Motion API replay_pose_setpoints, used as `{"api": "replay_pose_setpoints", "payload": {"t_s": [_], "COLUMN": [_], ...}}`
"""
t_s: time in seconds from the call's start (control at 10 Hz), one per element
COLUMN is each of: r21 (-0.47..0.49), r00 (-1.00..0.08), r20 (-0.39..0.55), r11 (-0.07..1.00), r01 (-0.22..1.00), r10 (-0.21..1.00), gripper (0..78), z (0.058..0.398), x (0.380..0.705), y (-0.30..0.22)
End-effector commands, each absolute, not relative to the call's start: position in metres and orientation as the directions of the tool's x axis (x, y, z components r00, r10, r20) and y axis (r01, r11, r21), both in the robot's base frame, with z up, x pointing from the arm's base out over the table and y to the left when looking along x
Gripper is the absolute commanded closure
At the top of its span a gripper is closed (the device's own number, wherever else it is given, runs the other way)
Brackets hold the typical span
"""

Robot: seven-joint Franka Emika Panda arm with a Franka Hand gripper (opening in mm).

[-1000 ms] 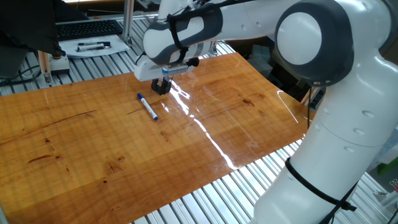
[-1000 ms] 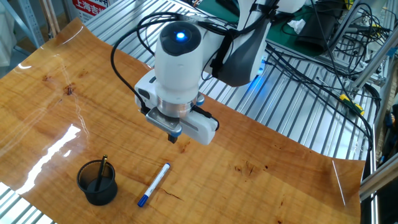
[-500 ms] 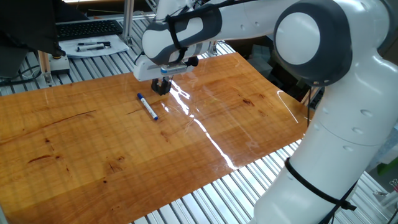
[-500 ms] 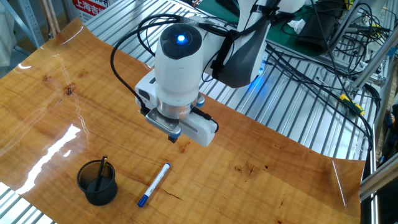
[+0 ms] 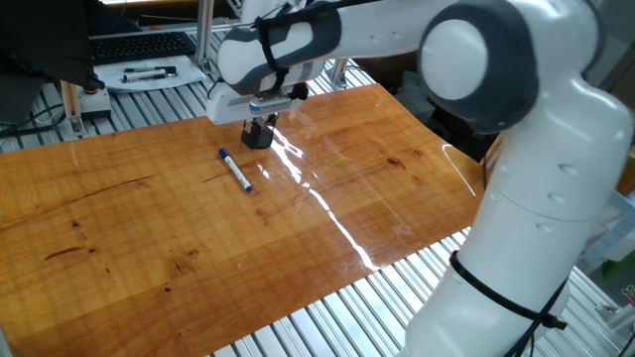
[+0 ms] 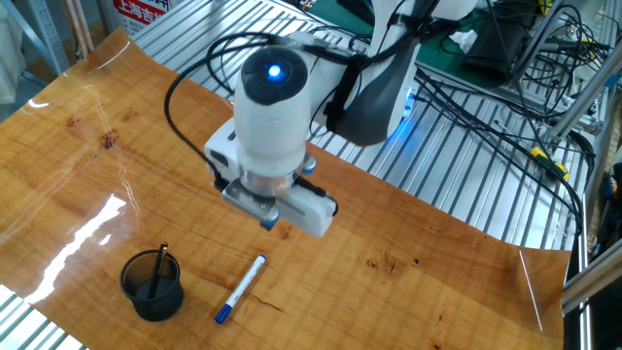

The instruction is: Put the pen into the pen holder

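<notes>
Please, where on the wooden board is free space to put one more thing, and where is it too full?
Free: the wide stretch of board in front of the pen, and the half past the glare streak toward the robot's base. Crowded: the strip where the pen holder, the pen and the gripper above them sit close together.

Count: 1 pen (image 6: pixel 241 288) flat on the table (image 6: pixel 418 282), just below the gripper (image 6: pixel 270 225). 1 pen holder (image 6: pixel 152 285) beyond it, lower left of the gripper in that view, with 1 dark stick-like item (image 6: pixel 158 268) inside. 1 white tray (image 5: pixel 149 75) with 2 black pens (image 5: pixel 149 71), well behind the gripper. 1 keyboard (image 5: pixel 139 44) further back.
</notes>
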State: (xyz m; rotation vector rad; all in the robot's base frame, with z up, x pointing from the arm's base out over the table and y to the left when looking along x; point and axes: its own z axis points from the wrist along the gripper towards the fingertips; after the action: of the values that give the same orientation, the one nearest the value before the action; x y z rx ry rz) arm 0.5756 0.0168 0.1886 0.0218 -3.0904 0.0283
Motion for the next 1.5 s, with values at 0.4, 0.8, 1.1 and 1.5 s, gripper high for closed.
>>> {"api": "replay_pose_setpoints", "payload": {"t_s": [0.4, 0.8, 1.1, 1.5], "r21": [-0.014, -0.009, -0.008, -0.011], "r00": [-0.997, -0.998, -0.998, -0.997], "r20": [0.049, 0.026, -0.007, -0.047], "r11": [0.998, 0.998, 0.998, 0.998], "r01": [-0.066, -0.064, -0.062, -0.059], "r10": [-0.066, -0.064, -0.062, -0.059], "gripper": [77.6, 77.6, 77.6, 77.6], "z": [0.163, 0.134, 0.116, 0.096], "x": [0.588, 0.581, 0.583, 0.583], "y": [0.001, 0.007, 0.009, 0.010]}}
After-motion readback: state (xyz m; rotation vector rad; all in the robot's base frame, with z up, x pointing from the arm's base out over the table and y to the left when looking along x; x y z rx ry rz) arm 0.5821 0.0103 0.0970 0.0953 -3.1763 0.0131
